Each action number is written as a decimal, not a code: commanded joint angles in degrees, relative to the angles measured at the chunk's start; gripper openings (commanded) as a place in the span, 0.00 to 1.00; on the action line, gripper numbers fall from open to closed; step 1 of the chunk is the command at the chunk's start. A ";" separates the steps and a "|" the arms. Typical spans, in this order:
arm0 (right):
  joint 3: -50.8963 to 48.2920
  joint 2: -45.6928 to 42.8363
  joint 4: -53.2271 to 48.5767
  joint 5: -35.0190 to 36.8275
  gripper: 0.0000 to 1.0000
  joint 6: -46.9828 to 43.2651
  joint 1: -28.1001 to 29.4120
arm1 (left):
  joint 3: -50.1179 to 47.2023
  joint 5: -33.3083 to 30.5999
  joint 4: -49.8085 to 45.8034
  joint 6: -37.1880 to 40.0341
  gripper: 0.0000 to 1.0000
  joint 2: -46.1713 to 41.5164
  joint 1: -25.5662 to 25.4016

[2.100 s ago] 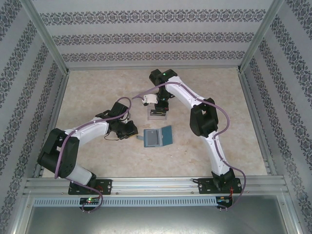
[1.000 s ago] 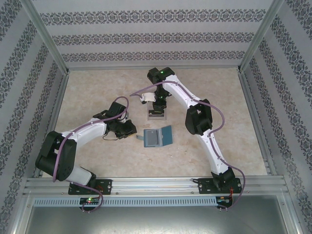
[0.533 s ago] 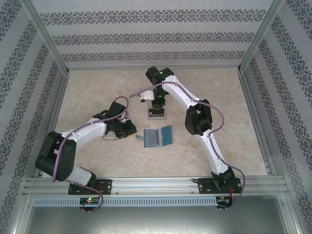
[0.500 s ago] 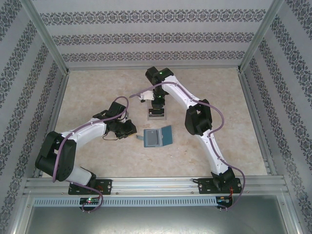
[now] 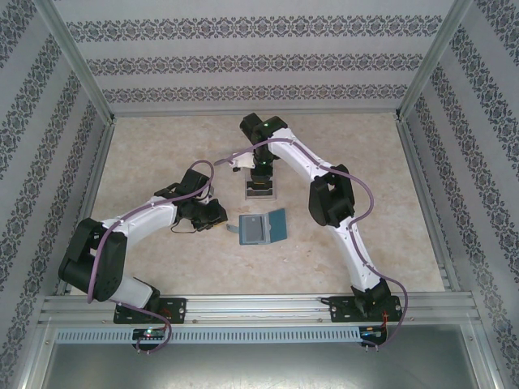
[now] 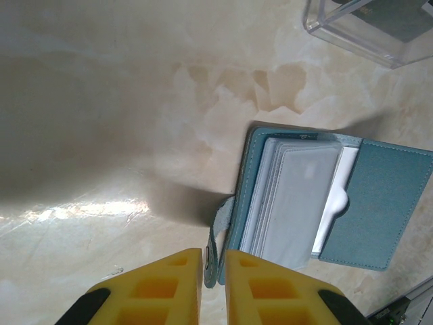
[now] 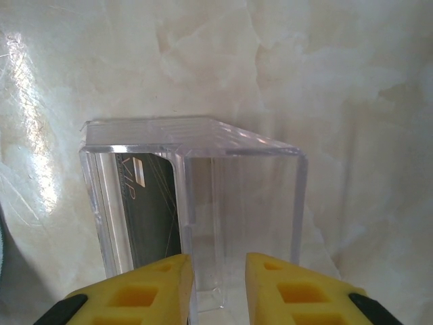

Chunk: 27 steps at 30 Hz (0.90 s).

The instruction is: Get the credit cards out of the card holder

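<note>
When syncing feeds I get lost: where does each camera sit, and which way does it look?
Top: above and behind the bases, facing down at the table; both arms, left gripper, right gripper.
Left wrist: on the left arm, facing down past yellow fingers at the open wallet.
Right wrist: on the right arm, facing down past yellow fingers into a clear box holding a dark card.
Shared: top and left wrist both show wallet and box.

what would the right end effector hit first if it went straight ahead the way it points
Most likely the clear plastic box with a dark card inside, directly ahead of the right end effector; depth is unclear, but nothing shows between them.
</note>
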 commanded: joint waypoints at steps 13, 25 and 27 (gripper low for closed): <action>-8.87 -10.85 7.22 4.27 0.34 10.61 1.35 | 1.68 2.35 0.84 1.01 0.16 0.30 0.57; -27.40 -21.57 17.96 4.74 0.33 48.03 3.93 | 6.75 4.03 1.08 2.37 0.16 4.89 -0.39; -31.09 -23.27 19.28 3.98 0.33 53.64 4.69 | 7.65 4.38 1.04 2.57 0.16 5.97 -0.78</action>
